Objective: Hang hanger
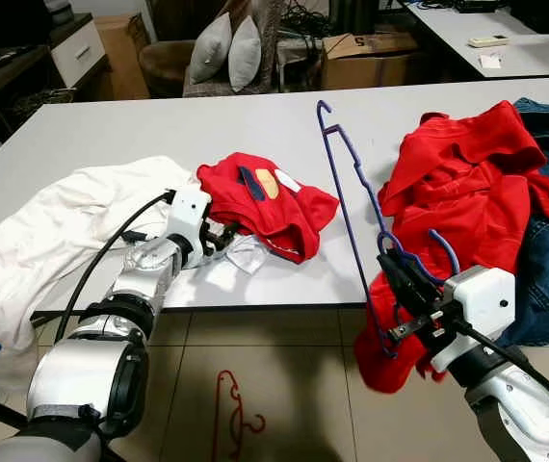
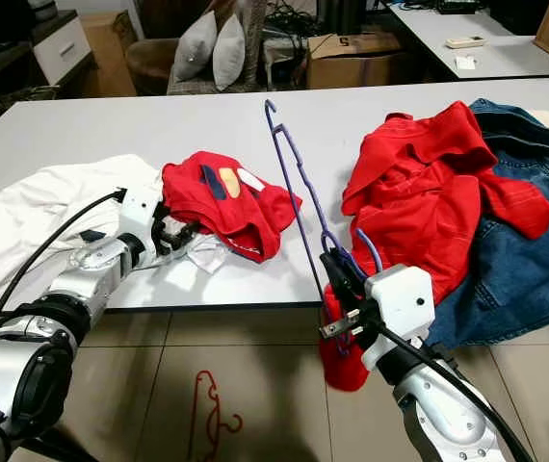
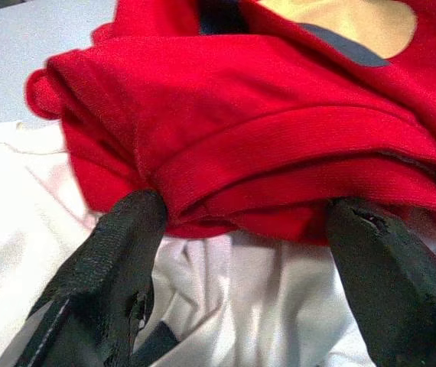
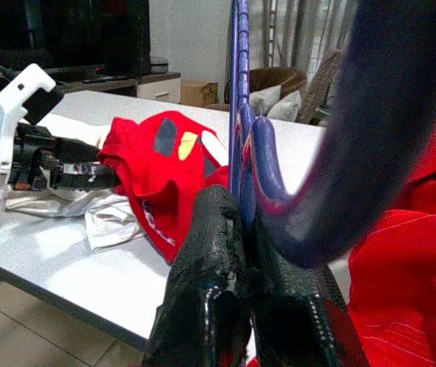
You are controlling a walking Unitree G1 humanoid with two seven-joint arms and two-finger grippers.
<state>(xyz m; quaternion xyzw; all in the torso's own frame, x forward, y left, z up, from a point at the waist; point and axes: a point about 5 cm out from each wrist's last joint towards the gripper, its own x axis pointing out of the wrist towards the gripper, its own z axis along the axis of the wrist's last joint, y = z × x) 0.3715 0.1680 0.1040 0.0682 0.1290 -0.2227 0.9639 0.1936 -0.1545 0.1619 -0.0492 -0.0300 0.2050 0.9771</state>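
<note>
Right gripper (image 1: 397,276) clamped on purple hanger (image 1: 347,197); left gripper (image 3: 241,229) spread at red T-shirt (image 1: 265,197). Risk: hanger snagging red hoodie (image 1: 457,183).

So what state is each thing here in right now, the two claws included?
Right gripper: shut on the purple hanger.
Purple hanger: held up, tilted, bare.
Left gripper: open at the small red garment's edge.
Small red garment: crumpled on the table.
White cloth: spread, draping off the table edge.
Red hanger: lying on the floor.

The left gripper (image 1: 224,234) reaches far and rightward, fingers (image 3: 118,260) spread apart. The right gripper (image 1: 397,279), near right, has its fingers pinched together.
</note>
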